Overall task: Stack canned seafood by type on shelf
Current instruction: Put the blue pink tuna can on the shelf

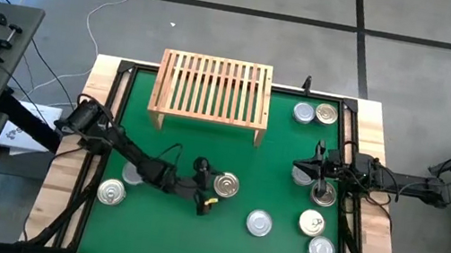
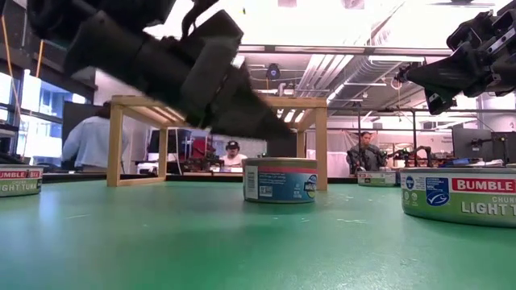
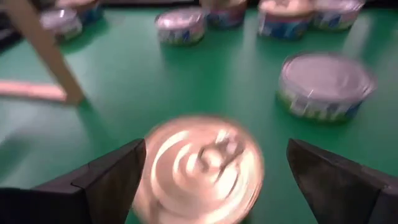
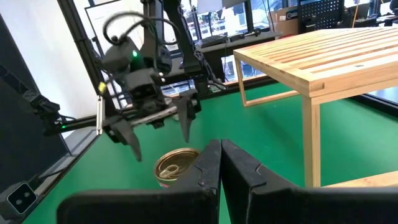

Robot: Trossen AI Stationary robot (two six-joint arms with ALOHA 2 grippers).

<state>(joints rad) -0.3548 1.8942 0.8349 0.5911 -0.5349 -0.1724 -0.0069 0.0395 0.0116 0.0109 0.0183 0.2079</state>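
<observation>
My left end effector (image 1: 213, 193) hangs over the green mat (image 1: 194, 153) in front of the shelf (image 1: 210, 95), fingers (image 3: 112, 180) spread wide on either side of a gold-lidded tin (image 1: 226, 184) (not gripping it). My right end effector (image 1: 299, 167) waits at the mat's right side, fingers pressed together, holding nothing. The shelf top carries no tins. The other tins sit scattered on the mat, two (image 1: 112, 191) at near left, one near the front middle, several (image 1: 312, 222) along the right.
</observation>
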